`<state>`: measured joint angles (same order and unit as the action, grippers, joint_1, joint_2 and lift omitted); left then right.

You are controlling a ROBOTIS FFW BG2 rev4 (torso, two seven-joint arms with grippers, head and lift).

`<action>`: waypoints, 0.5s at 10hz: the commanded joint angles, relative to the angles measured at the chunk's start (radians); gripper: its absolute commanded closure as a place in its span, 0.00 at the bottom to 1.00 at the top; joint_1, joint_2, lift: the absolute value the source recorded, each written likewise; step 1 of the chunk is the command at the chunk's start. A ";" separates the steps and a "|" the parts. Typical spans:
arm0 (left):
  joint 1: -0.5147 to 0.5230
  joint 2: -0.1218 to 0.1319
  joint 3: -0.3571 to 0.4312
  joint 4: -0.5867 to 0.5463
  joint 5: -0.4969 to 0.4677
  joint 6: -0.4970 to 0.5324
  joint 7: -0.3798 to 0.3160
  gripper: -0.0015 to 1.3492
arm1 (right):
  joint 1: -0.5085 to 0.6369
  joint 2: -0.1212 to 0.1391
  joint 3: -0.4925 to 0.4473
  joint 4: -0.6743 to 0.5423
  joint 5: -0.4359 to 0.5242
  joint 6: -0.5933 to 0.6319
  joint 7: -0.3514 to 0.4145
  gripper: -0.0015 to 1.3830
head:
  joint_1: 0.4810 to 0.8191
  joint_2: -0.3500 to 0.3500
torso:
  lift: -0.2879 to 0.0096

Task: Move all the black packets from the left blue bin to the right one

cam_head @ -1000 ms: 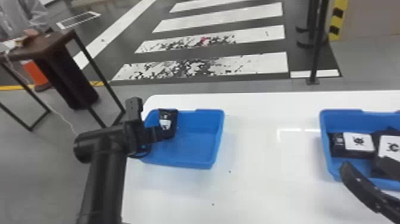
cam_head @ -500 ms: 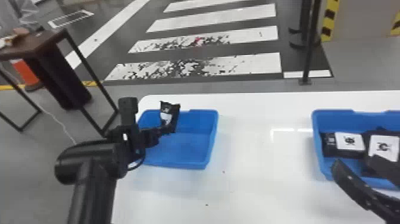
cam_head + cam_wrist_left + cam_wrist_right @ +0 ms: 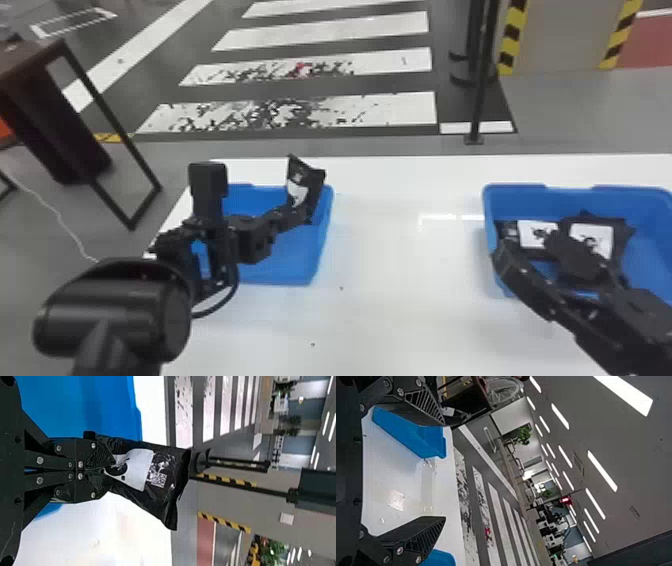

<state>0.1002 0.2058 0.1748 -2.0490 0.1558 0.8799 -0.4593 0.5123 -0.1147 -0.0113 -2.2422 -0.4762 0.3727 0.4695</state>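
My left gripper (image 3: 295,216) is shut on a black packet (image 3: 311,186), which stands up above the right part of the left blue bin (image 3: 295,262). In the left wrist view the fingers of my left gripper (image 3: 95,470) pinch the end of the black packet (image 3: 166,477), with its white label facing the camera. My right gripper (image 3: 537,255) is open over the near part of the right blue bin (image 3: 645,250). Black packets (image 3: 590,240) with white labels lie in that bin, partly behind its fingers. The right wrist view shows my right gripper (image 3: 441,471) with fingers wide apart.
Both bins stand on a white table (image 3: 390,300), with bare tabletop between them. Beyond the table's far edge are a dark post (image 3: 481,90) and a striped floor (image 3: 350,110). A brown stand (image 3: 50,110) is at the left.
My left gripper has lifted the packet from the left bin's back left area and carried it rightward. The right gripper has moved only a little, over the right bin. The head view has shifted slightly.
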 commanded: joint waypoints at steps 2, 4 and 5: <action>0.005 -0.008 -0.111 -0.024 0.058 -0.021 -0.005 0.90 | -0.056 -0.023 0.067 0.003 -0.048 0.008 0.004 0.14 | 0.63 0.73 | 0.50; -0.009 -0.014 -0.165 -0.024 0.091 -0.033 -0.009 0.90 | -0.127 -0.037 0.111 0.057 -0.058 0.008 0.004 0.14 | 0.63 0.69 | 0.50; -0.017 -0.016 -0.195 -0.024 0.115 -0.041 -0.010 0.90 | -0.149 -0.042 0.117 0.069 -0.056 0.008 0.004 0.14 | 0.63 0.67 | 0.50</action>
<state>0.0873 0.1908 -0.0039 -2.0729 0.2580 0.8428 -0.4696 0.3755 -0.1537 0.1014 -2.1810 -0.5331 0.3804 0.4740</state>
